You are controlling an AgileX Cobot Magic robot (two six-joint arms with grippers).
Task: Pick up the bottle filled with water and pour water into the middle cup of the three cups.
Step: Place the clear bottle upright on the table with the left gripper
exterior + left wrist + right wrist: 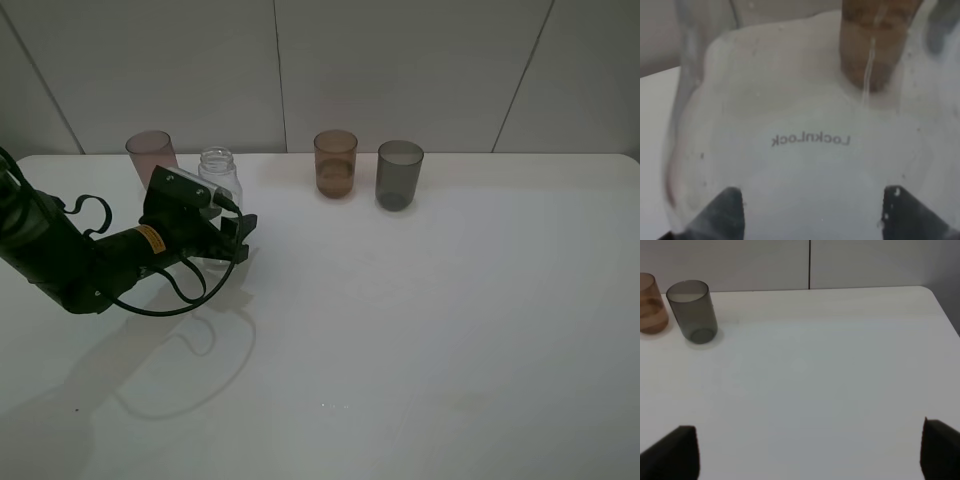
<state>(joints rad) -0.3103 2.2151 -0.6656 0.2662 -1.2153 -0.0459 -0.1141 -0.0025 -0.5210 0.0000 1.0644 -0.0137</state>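
At the far left of the white table (420, 330), as seen from the high camera, the bottle (220, 172) was stood upright, its long axis vertical, between the pinkish-brown cup (151, 153) on its left and the middle cup (335, 164), amber-orange, to its right. The dark grey cup (400, 174) was placed just right of the amber one. The left gripper (226, 233) was brought in low against the bottle's near side, level with its lower body. Whether its fingers were closed on the glass could not be told from this view. The right arm was not seen here, so the left was judged plainly the nearer.

Through the left wrist camera, the view was almost filled by the clear bottle, with mirrored lettering read through its wall. The two dark fingertips (720, 212) were set wide, one on each flank of the bottle, so it was straddled; firm contact could not be confirmed. The amber cup (875, 45) was seen refracted beyond, straight ahead of the claw.

From the right wrist camera, the right gripper (810, 452) was shown spread wide and holding nothing above bare table, with the grey and amber cups well away.
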